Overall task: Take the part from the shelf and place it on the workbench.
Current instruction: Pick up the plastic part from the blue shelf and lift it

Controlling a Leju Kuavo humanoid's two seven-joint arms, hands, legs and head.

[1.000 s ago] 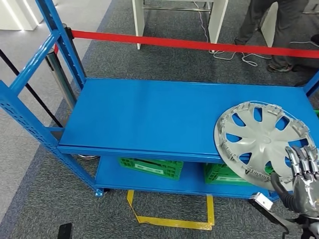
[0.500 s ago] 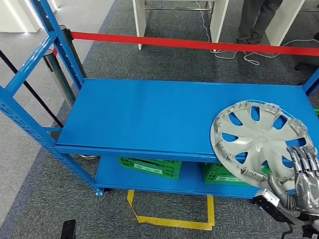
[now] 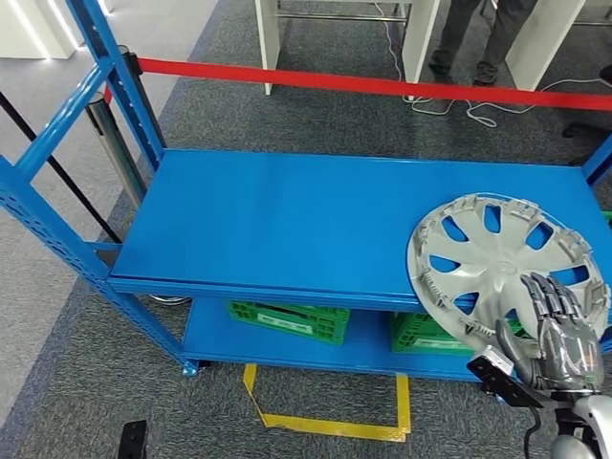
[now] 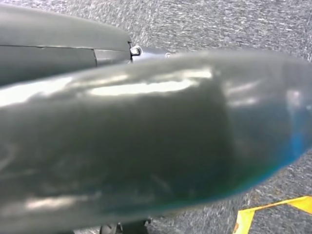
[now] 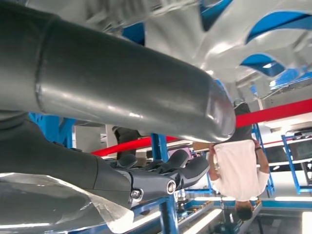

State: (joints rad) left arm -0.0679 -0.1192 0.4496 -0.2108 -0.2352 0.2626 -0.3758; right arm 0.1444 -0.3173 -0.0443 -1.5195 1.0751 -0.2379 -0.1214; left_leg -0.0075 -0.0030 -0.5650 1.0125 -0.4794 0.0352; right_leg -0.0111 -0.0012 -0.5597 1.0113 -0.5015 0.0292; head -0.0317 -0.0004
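The part (image 3: 498,273) is a silver, round plastic wheel cover with curved spokes and a notched rim. It lies tilted at the right end of the blue shelf (image 3: 289,220), its near edge jutting past the shelf's front.

You see the silver hubcap (image 3: 505,271) lying at the right end of the blue shelf (image 3: 289,225), its near edge hanging over the front. Your right hand (image 3: 559,330) is open above that near rim, fingers and thumb both over the hubcap. Green crates (image 3: 289,320) sit on the level below.
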